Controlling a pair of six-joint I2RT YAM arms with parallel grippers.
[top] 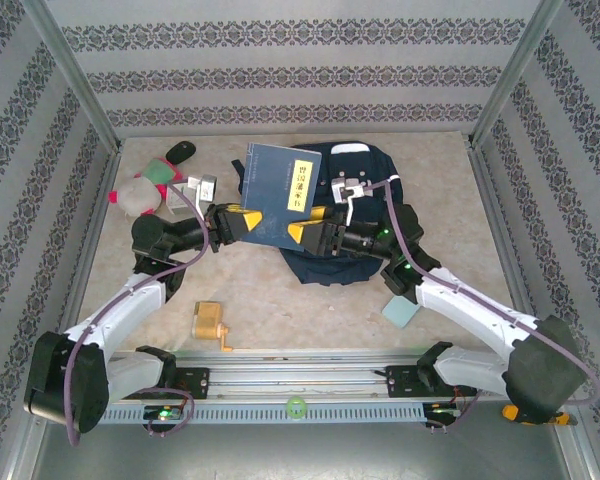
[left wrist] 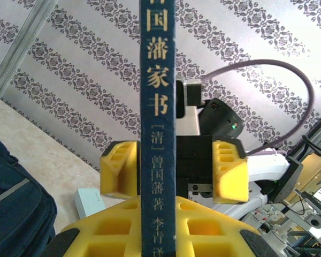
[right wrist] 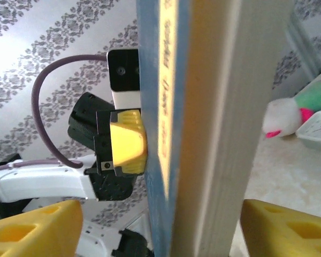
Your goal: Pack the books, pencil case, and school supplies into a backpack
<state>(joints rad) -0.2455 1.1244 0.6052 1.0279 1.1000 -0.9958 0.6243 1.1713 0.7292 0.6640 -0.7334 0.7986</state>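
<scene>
Pinched nearly shut with the left gripper [top: 246, 222] on the lower left corner of the book [top: 280, 182], yellow pads flat against the covers. Down the left wrist view: gripping at the foot of the dark blue spine, with gold lettering up it.

Standing wide with the right gripper [top: 308, 226] at the book's lower right corner, straddling it without a squeeze. Seen across from the left wrist, daylight on only one side between those fingers [left wrist: 228, 171] and the spine. From the right wrist, clear air beside one finger, next to nothing beside the other, by the pale page edge.

Holding the book upright and a little tilted, up off the table [top: 280, 290], between the two grippers, front cover and yellow label facing the overhead camera.

Directly behind and below it, the backpack [top: 365, 190], dark navy, lying mid-table, white patches toward the far end.

Further out: pencil case [top: 400, 311], pale blue, flat on the table just beside the right forearm, near the backpack's near edge. Pencil sharpener [top: 211, 324], yellow-orange, crank to the side, alone on the table in front of the left arm, well apart from the backpack.

Off at far left, plush toy [top: 138, 196], pink and white, just beside a small white clock [top: 199, 187]. Beyond those, a small black item [top: 181, 151] toward the far wall.
</scene>
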